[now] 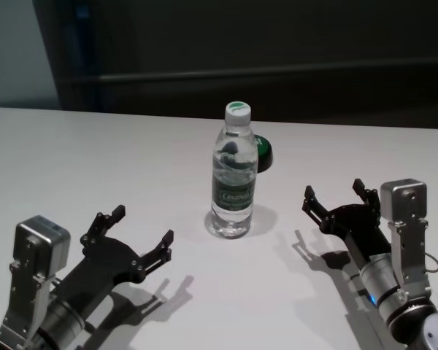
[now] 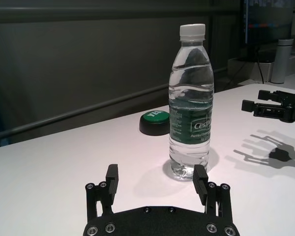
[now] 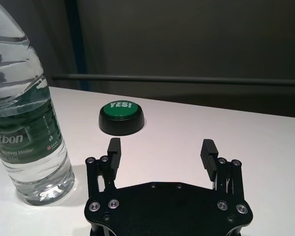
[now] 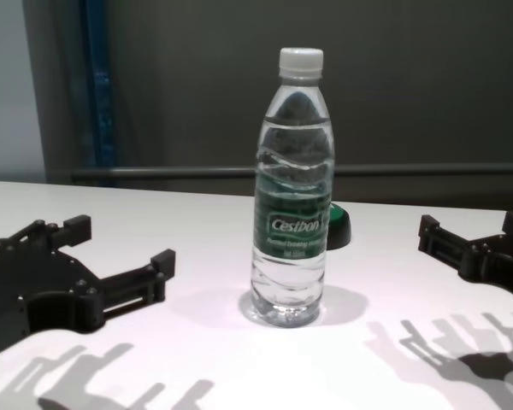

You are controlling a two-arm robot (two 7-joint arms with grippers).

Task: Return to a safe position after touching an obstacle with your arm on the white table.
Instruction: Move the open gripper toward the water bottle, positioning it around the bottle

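Note:
The clear water bottle with a white cap and dark green label stands upright mid-table on the white table. It also shows in the left wrist view, the right wrist view and the chest view. My left gripper is open and empty, low over the table, near and to the left of the bottle, apart from it. My right gripper is open and empty, to the right of the bottle, apart from it. Neither arm touches the bottle.
A small dark dome button with a green "YES!" top sits just behind and right of the bottle, also in the right wrist view. A dark wall with a rail runs behind the table's far edge.

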